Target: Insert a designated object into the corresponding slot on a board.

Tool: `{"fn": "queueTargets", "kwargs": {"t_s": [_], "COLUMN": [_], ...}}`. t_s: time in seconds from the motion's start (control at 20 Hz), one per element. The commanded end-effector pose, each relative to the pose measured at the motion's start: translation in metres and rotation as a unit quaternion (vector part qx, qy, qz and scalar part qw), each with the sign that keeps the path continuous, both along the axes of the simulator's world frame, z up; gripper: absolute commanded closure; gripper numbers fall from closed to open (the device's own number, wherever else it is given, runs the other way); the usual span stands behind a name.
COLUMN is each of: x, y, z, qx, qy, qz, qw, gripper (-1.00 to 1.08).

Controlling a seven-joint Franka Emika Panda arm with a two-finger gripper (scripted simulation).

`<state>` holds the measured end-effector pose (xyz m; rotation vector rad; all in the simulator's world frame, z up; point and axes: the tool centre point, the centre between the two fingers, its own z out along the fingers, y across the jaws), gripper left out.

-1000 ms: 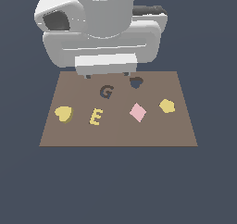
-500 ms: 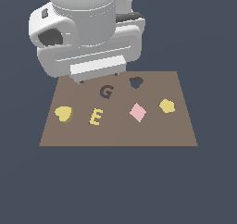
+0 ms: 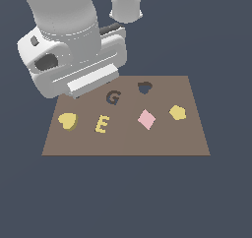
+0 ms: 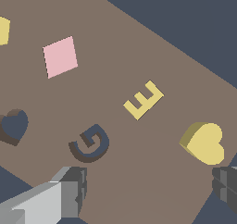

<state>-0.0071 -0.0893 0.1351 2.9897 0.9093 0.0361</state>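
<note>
1. The board (image 3: 125,138) lies flat, and the arm's big white head hangs over its far left corner, as the exterior view shows it.
2. The heart (image 3: 67,121) sits loose on the board at the left end, just left of the yellow E (image 3: 102,124). Nothing touches it.
3. The slot (image 3: 144,88) is a dark heart-shaped cutout near the far edge, right of the dark G cutout (image 3: 113,98). It is empty, and well apart from the heart, with the E and the G between them.
4. A pink diamond (image 3: 146,119) and a yellow pentagon (image 3: 177,112) lie further right; neither is part of this job.
5. The gripper (image 4: 150,190) is spread wide. In the wrist view one finger (image 4: 69,190) shows beside the G cutout and the tip of the other shows close to the heart (image 4: 205,143), with bare board between them. It holds nothing.
6. By my reckoning this is the approach: no pick-up has begun, and the heart is not between the fingers but off to one side, near one fingertip.
7. The next move calls for shifting the gripper toward the left end until the heart sits midway between the fingers, then coming down and closing on its sides.
8. After that comes the carry to the slot. The heart's point will have to be turned to match the cutout, or it will likely rest on the rim and not drop in.
</note>
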Motion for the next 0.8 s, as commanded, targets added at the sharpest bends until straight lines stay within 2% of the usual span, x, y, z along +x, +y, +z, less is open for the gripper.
{"fn": "queueTargets", "kwargs": {"t_s": [0.0, 0.35, 0.75], "x": [0.001, 0.009, 0.025], "y": [-0.01, -0.039, -0.068], "z": [-0.008, -0.03, -0.054], "qx": [0.0, 0.0, 0.0], "qy": [0.001, 0.005, 0.009], "qz": [0.039, 0.149, 0.27], "qw": [0.9992, 0.9888, 0.9628], "gripper": [-0.92, -0.92, -0.92]}}
